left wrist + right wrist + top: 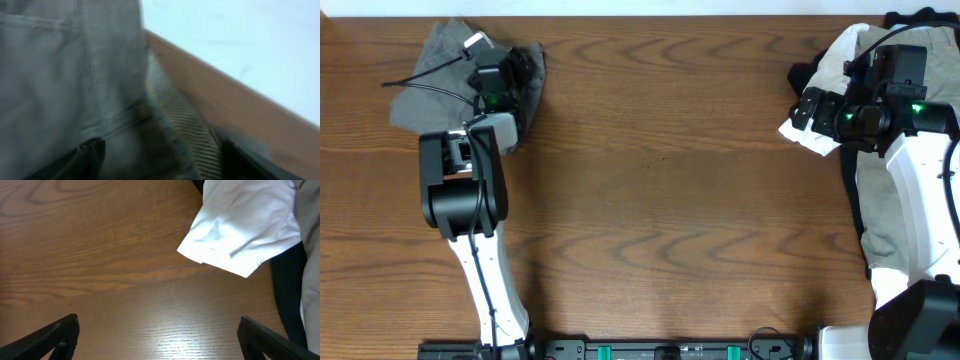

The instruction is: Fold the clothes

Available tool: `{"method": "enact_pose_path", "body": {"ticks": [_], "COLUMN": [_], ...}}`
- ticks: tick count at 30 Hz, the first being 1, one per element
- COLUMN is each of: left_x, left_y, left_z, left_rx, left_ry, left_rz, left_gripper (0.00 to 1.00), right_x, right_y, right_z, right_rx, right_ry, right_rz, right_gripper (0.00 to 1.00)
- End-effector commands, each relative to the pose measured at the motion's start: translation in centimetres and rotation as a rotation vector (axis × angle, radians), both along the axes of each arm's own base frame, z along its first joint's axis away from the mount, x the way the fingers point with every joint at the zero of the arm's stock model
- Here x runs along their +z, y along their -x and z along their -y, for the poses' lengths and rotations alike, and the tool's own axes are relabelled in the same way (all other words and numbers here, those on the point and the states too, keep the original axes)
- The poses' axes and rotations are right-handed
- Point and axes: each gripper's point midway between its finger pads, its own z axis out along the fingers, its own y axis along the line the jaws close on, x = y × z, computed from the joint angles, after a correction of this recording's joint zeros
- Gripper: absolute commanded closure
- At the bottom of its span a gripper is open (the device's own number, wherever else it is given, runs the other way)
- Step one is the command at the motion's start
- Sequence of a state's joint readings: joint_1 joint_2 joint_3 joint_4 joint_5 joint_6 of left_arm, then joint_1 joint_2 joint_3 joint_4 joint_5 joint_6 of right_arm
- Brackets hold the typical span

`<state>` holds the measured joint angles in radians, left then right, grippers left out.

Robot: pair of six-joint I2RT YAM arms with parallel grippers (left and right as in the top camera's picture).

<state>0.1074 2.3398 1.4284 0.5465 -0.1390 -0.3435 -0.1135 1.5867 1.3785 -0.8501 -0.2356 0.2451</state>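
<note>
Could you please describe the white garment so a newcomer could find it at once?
On the wooden table, look to the far right corner. The white garment lies there, one cuff on bare wood. It is the only white cloth, over a black cloth; the far-left garment is grey.

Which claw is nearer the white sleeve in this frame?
Right. The right claw hovers right by the white sleeve, fingers apart. The left claw is across the table, over the gray garment.
</note>
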Motion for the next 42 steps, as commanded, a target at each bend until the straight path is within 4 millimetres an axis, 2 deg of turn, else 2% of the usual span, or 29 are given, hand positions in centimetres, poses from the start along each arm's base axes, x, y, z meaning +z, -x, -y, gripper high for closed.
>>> {"method": "enact_pose_path", "body": {"ticks": [1,4,8,12,18,19,24,30,34,38,42], "left_x": [5.4,8.0,10.9,12.3,14.9,15.5,17.5,17.7,17.5,17.5,17.5], "left_y": [0.5,1.8,4.0,6.8,11.4,12.2,15.1,15.6,15.7,15.7,15.7], "left_z": [-0.8,-0.6,1.2,2.5,5.5,5.9,6.2,6.3,6.3,6.3,6.3], "left_rx": [-0.038,-0.063,-0.219,-0.281,-0.411,-0.422,-0.416,-0.417,-0.417,-0.417,-0.417], "left_ry": [-0.132,-0.163,-0.239,-0.203,-0.104,-0.088,-0.062,-0.059,-0.057,-0.057,-0.057], "left_rz": [-0.007,-0.062,-0.158,-0.239,-0.309,-0.315,-0.343,-0.352,-0.359,-0.358,-0.359], "left_gripper": [0.19,0.11,0.1,0.09,0.09,0.02,0.02,0.02,0.02,0.02,0.02], "right_x": [-0.4,-0.4,-0.4,-0.3,1.1,1.6,5.9,12.4,16.0,18.1,19.2], "right_y": [0.1,0.1,0.1,0.0,-1.0,-1.1,-0.8,2.2,4.8,7.3,9.3], "right_z": [-0.4,-0.5,-0.5,-0.6,-1.6,-1.7,-3.5,-6.9,-7.4,-7.8,-8.3], "right_rx": [0.01,0.011,0.012,0.017,0.175,0.189,0.291,0.463,0.469,0.482,0.505], "right_ry": [-0.002,-0.006,-0.006,-0.008,0.089,0.099,0.155,0.254,0.265,0.247,0.225], "right_rz": [-0.01,-0.01,-0.01,-0.005,0.092,0.114,0.243,0.447,0.549,0.606,0.636], "right_gripper": [0.01,0.01,0.01,0.01,0.01,0.01,0.01,0.01,0.01,0.01,0.01]}}
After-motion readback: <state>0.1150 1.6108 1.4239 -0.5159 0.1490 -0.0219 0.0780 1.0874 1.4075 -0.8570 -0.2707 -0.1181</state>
